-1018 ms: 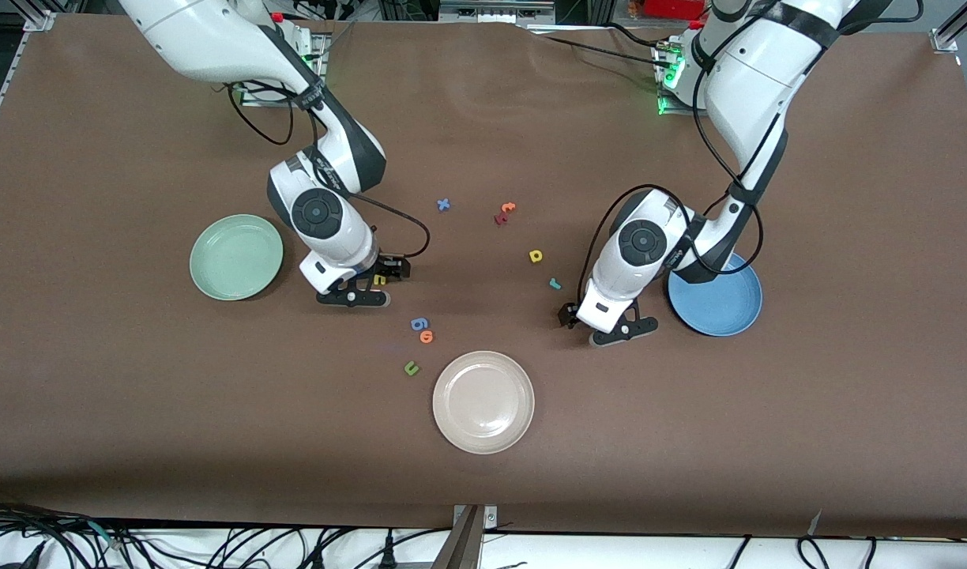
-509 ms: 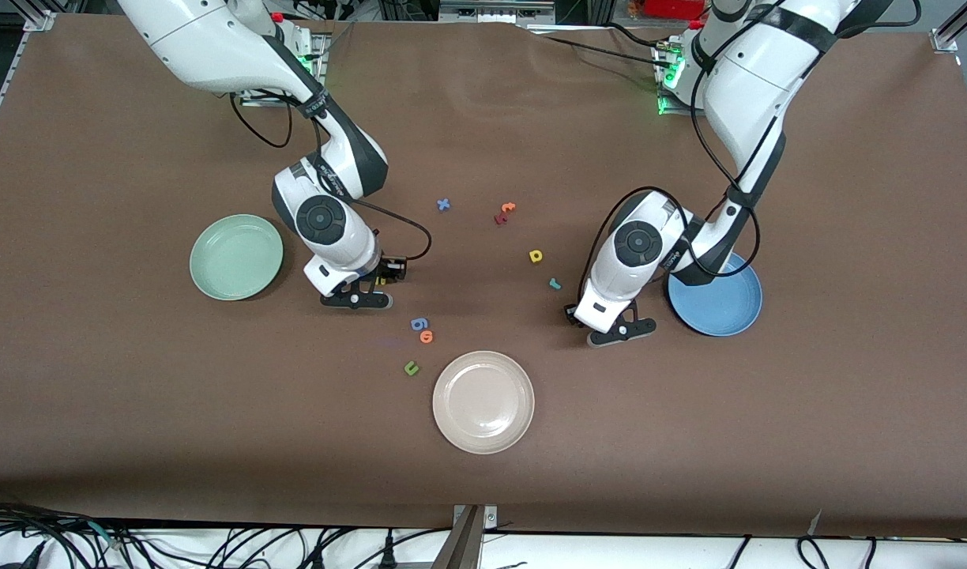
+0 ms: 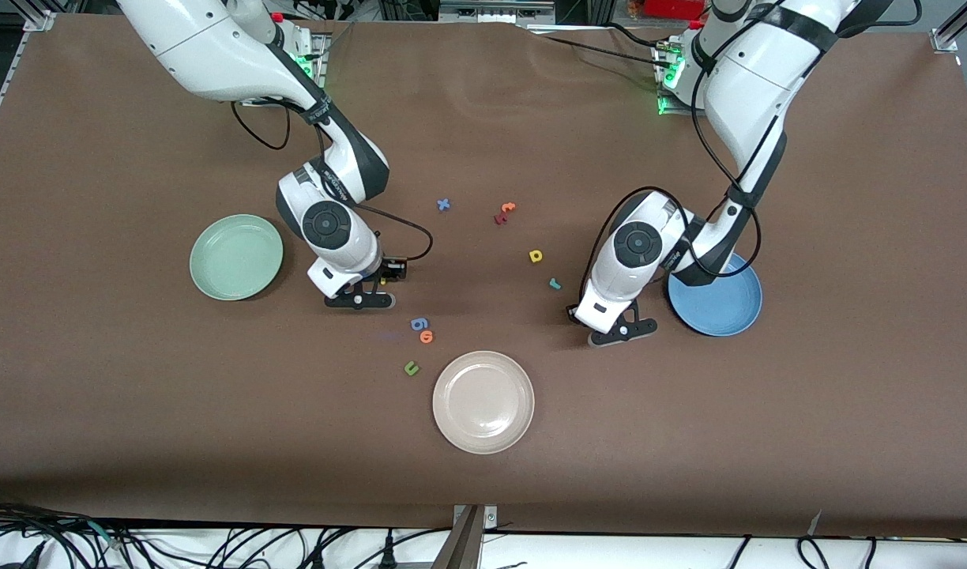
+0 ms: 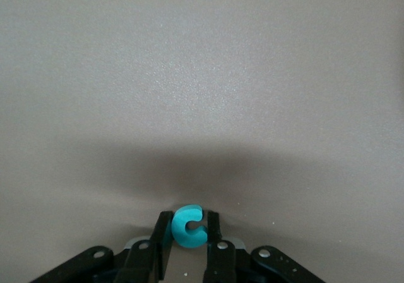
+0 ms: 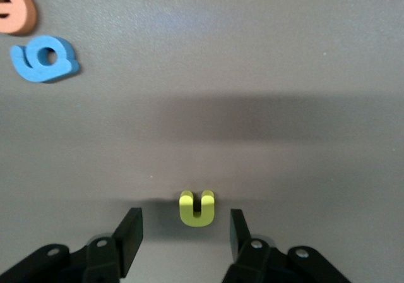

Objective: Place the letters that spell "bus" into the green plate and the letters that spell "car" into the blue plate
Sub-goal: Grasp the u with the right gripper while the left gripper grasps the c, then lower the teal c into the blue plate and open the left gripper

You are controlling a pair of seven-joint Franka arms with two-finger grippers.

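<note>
My left gripper [image 4: 188, 227] is shut on the teal "c" [image 4: 189, 225], which sits pinched between both fingers just above the brown table. In the front view this gripper [image 3: 599, 322] is low beside the blue plate [image 3: 728, 308], and the hand hides the "c". My right gripper [image 5: 184, 230] stands open around the yellow "u" [image 5: 197, 207], which lies flat with a gap to each finger. In the front view it [image 3: 373, 288] is beside the green plate [image 3: 236, 257]. The yellow "a" [image 3: 536, 255] and teal "r" [image 3: 554, 283] lie between the two hands.
A cream plate [image 3: 483, 401] sits nearest the front camera. A blue "g" [image 3: 419, 323], orange "e" [image 3: 427, 337] and olive "u" [image 3: 411, 367] lie close to it. A blue "x" [image 3: 443, 205], an orange letter [image 3: 509, 207] and a red letter [image 3: 500, 217] lie toward the bases.
My left gripper has closed onto the teal "c". My right gripper's fingers have come closer together around the yellow "u" and the hand has shifted slightly.
</note>
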